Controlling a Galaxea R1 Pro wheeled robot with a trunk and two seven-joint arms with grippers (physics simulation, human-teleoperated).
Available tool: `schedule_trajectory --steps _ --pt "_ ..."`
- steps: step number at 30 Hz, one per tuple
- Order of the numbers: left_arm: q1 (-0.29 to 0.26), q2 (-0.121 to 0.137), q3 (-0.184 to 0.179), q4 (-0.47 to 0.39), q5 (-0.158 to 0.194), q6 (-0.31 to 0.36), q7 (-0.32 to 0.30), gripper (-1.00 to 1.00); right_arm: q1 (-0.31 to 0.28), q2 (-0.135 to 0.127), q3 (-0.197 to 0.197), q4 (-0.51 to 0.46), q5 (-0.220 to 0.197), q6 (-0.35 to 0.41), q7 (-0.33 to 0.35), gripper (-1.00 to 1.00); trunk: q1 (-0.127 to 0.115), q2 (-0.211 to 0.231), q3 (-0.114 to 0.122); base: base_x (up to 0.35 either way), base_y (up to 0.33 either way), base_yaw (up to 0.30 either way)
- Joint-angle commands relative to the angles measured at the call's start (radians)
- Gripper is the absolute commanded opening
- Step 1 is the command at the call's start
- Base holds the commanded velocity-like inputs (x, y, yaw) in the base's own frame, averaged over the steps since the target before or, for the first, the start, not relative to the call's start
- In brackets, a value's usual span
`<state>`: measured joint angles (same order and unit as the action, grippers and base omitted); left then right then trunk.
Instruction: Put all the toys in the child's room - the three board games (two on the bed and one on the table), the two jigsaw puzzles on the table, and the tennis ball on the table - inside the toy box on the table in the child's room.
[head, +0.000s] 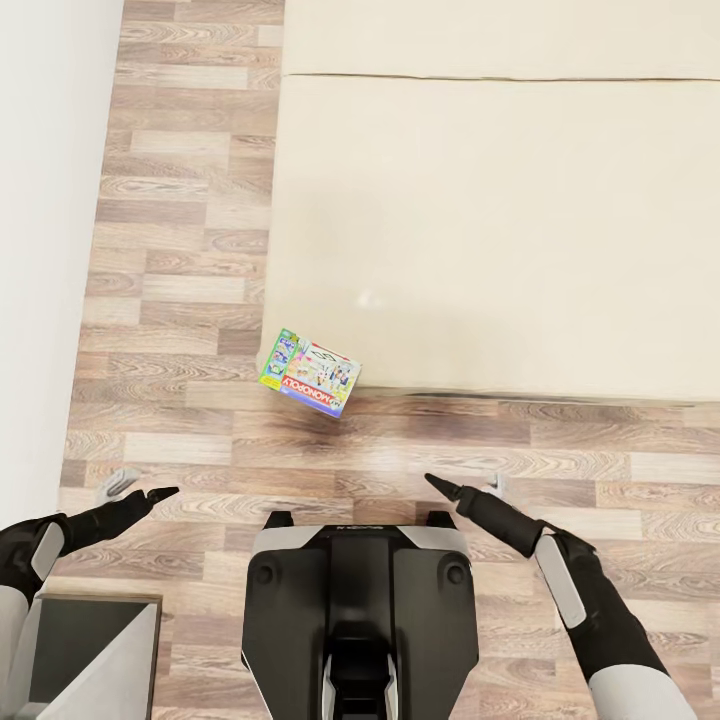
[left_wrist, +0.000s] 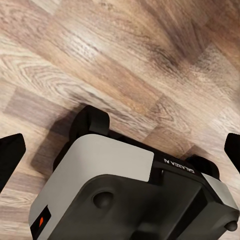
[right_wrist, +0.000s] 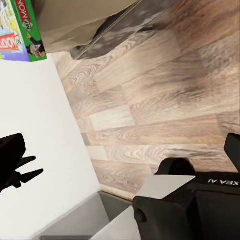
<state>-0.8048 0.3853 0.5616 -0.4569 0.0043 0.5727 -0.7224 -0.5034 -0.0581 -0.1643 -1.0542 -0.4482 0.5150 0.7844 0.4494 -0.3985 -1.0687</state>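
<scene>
**Grippers idle before the bed**

Above the wood-plank floor (head: 180, 290), the left gripper (head: 150, 497) and right gripper (head: 440, 485) hover empty; whether their fingers are spread cannot be told. Ahead, a Monopoly board game (head: 310, 372) overhangs the near corner of the bed (head: 500, 230). Between the arms sits the robot base (head: 360, 610). A white wall (head: 40, 250) borders the left.

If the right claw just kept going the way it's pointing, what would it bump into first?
Probably nothing soon: the right claw points toward the robot's left, over bare floor, and would likely pass short of the Monopoly box; depth is unclear.
</scene>
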Motion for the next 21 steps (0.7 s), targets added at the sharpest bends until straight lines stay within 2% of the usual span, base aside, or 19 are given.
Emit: schedule_trajectory --steps 1,8,16,21 --pt "-0.001 0.0 0.005 0.0 0.0 0.009 -0.003 1.0 -0.007 0.001 0.005 0.001 -0.007 0.008 -0.004 1.0 0.001 -0.002 -0.001 0.0 0.0 0.0" --pt "-0.001 0.0 0.005 0.0 0.0 0.013 -0.003 1.0 -0.037 0.02 0.035 0.011 -0.012 0.004 -0.059 1.0 0.001 -0.002 -0.001 0.0 0.0 0.0" --pt "-0.001 0.0 0.004 0.0 0.0 0.017 -0.003 1.0 -0.044 0.057 0.041 0.022 -0.019 -0.001 -0.09 1.0 0.001 -0.002 -0.001 0.0 0.0 0.0" --pt "-0.002 -0.001 0.004 0.0 0.0 0.018 -0.003 1.0 -0.049 0.068 0.043 0.034 -0.02 0.0 -0.095 1.0 0.001 -0.002 -0.001 0.0 0.0 0.0"
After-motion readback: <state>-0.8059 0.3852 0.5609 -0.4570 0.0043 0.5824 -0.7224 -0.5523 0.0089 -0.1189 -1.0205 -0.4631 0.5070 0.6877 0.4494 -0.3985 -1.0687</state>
